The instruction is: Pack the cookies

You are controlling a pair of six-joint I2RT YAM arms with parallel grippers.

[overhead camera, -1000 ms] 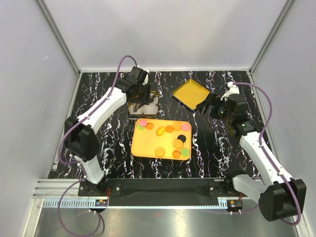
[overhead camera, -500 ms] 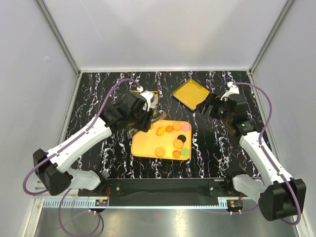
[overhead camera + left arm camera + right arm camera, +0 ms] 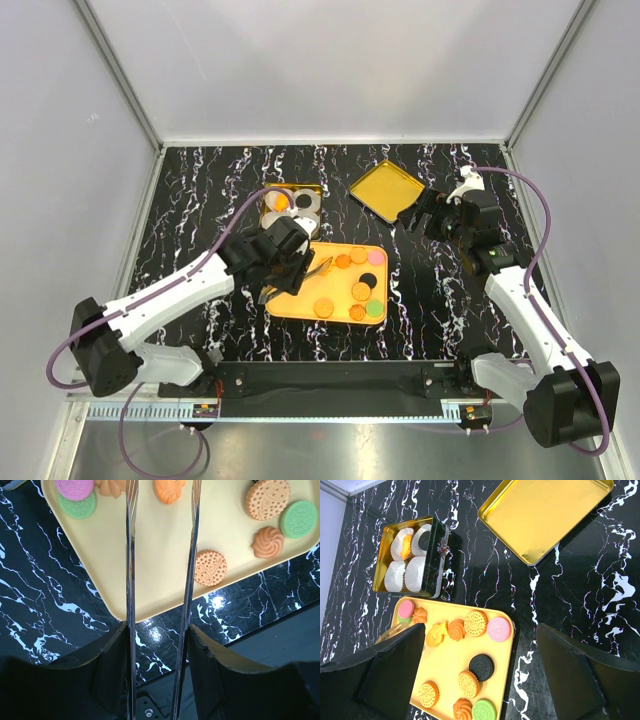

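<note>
The cookies (image 3: pixel 345 285) lie spread on a yellow tray (image 3: pixel 296 300): orange-tan, pink, green and one black (image 3: pixel 481 667). My left gripper (image 3: pixel 285 265) is shut on metal tongs (image 3: pixel 131 555). The tong blades stand apart and empty above the tray's (image 3: pixel 155 545) left part, with an orange swirl cookie (image 3: pixel 169 490) at their tips. A gold tin (image 3: pixel 291 203) holds white paper cups; one has an orange cookie (image 3: pixel 406 542), one a dark cookie (image 3: pixel 424 539). My right gripper (image 3: pixel 425 215) is open and empty, high above the bare table to the right of the tray.
The tin's gold lid (image 3: pixel 388 190) lies upside down at the back right, also seen in the right wrist view (image 3: pixel 545 515). The table is black marble with white veins (image 3: pixel 190 200). Grey walls enclose it on three sides.
My left arm has pulled back from over the tin toward the near side, and the tongs now hang over the tray's left part. The tin is uncovered. The right arm has not moved.
</note>
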